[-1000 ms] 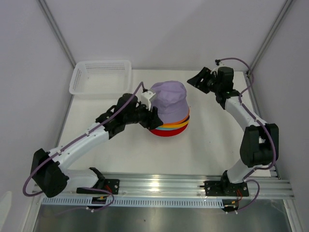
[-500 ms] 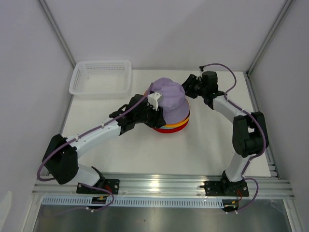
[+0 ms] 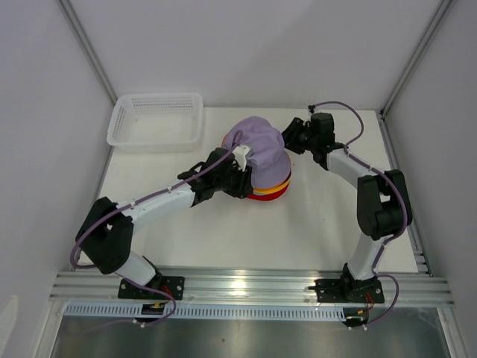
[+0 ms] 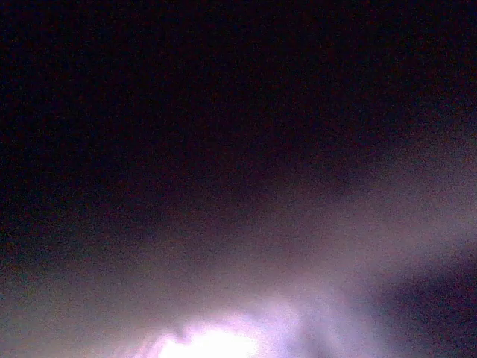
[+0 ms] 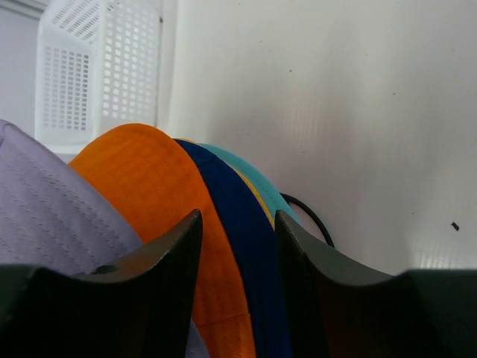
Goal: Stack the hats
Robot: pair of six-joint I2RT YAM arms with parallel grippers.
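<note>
The hats are stacked mid-table. The lavender hat (image 3: 261,144) sits on top, tilted, over the orange (image 3: 279,181) and red (image 3: 262,196) brims. My left gripper (image 3: 244,176) is at the lavender hat's left brim, its fingers buried in the fabric. Lavender cloth (image 4: 223,328) covers the left wrist view. My right gripper (image 3: 291,139) is at the stack's right side. In its wrist view the jaws (image 5: 237,227) stand apart around the orange (image 5: 149,179) and navy (image 5: 242,224) brims. Yellow (image 5: 258,200) and teal (image 5: 257,179) edges show beyond.
The white lattice basket (image 3: 156,119) stands at the back left and also shows in the right wrist view (image 5: 100,71). A black wire loop (image 5: 311,218) sticks out under the stack. Grey walls close in both sides and the back.
My left gripper has brought the lavender hat lower over the stack. My right arm has swung in from the back right to the stack's right edge.
</note>
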